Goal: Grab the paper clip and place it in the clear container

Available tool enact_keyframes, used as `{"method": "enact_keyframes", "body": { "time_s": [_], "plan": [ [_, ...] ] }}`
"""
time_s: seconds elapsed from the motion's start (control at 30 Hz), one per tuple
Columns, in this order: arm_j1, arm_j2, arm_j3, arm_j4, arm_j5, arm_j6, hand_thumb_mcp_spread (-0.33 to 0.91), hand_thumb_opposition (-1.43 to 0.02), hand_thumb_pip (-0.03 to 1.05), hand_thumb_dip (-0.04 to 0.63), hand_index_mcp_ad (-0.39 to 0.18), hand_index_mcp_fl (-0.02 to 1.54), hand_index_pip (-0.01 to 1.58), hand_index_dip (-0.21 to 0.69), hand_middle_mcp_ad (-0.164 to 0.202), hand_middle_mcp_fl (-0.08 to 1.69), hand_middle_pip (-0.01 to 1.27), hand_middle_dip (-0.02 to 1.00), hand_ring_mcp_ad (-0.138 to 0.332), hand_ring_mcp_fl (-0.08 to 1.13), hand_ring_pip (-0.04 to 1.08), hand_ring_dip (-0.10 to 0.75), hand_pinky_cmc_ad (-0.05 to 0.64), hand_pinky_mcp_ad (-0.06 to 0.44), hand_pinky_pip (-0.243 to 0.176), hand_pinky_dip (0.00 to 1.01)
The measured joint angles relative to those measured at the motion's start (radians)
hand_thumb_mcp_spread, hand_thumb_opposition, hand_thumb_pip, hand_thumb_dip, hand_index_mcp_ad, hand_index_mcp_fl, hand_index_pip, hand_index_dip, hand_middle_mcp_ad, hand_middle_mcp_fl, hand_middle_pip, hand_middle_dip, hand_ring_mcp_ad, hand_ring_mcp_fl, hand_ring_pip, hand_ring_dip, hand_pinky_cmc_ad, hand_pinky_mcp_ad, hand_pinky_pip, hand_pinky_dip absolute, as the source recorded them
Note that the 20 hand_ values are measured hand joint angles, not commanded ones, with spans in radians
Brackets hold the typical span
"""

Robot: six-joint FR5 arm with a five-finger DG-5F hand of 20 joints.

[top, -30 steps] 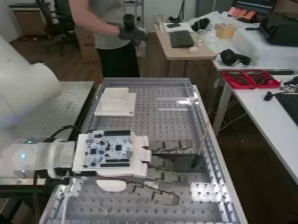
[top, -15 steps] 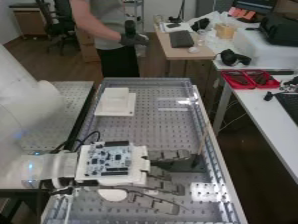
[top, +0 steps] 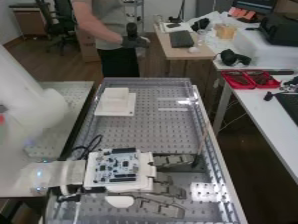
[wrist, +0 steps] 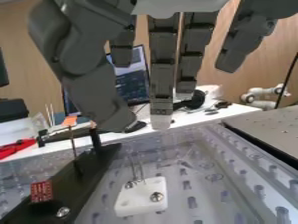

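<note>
Low over the perforated bench, the hand (top: 171, 191) is at the near half in the high view, its fingers stretched toward the bench's right edge. Straight fingers and the thumb of the hand (wrist: 162, 75) hang in the wrist view, open and holding nothing. Below and beyond them, a thin upright wire loop, which looks like the paper clip (wrist: 141, 171), stands at a small white block (wrist: 138, 199) with two screws. Faint clear edges (wrist: 193, 154) lie on the bench behind the block; I cannot tell whether they belong to the clear container.
A black bracket (wrist: 86, 172) with a thin upright rod and a red label stands beside the white block. A white stepped block (top: 115, 102) sits farther up the perforated bench (top: 143, 132). Raised rails line the bench. Red trays (top: 249, 80) are on the side table.
Over the last second the hand has moved toward the bench's near end and slightly to the right in the high view. Its fingers remain stretched out.
</note>
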Motion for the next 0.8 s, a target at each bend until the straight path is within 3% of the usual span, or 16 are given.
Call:
{"method": "enact_keyframes", "body": {
  "time_s": [0.13, 0.47, 0.57, 0.8],
  "plan": [
    [0.001, -0.006, 0.004, 0.004, 0.003, 0.006, 0.57, -0.82, 0.75, 0.321, -0.169, 0.21, 0.15, -0.182, 0.075, 0.46, 0.72, 0.62, 0.052, 0.27, 0.28, 0.456, 0.384, 0.227, -0.024, 0.19],
    [-0.001, -0.016, 0.011, -0.011, 0.003, -0.006, 0.58, -0.82, 0.73, 0.321, -0.173, 0.21, 0.15, -0.182, 0.075, 0.47, 0.77, 0.66, 0.031, 0.28, 0.33, 0.468, 0.394, 0.229, -0.028, 0.19],
    [-0.001, -0.016, 0.011, -0.007, 0.003, -0.003, 0.58, -0.84, 0.73, 0.321, -0.169, 0.21, 0.16, -0.182, 0.079, 0.46, 0.8, 0.67, 0.031, 0.28, 0.34, 0.469, 0.417, 0.227, -0.01, 0.2],
    [-0.001, -0.019, 0.011, -0.003, -0.001, 0.006, 0.65, -0.88, 0.73, 0.321, -0.171, 0.24, 0.16, -0.182, 0.01, 0.52, 0.89, 0.72, 0.028, 0.29, 0.36, 0.473, 0.429, 0.23, 0.0, 0.19]
  ]
}}
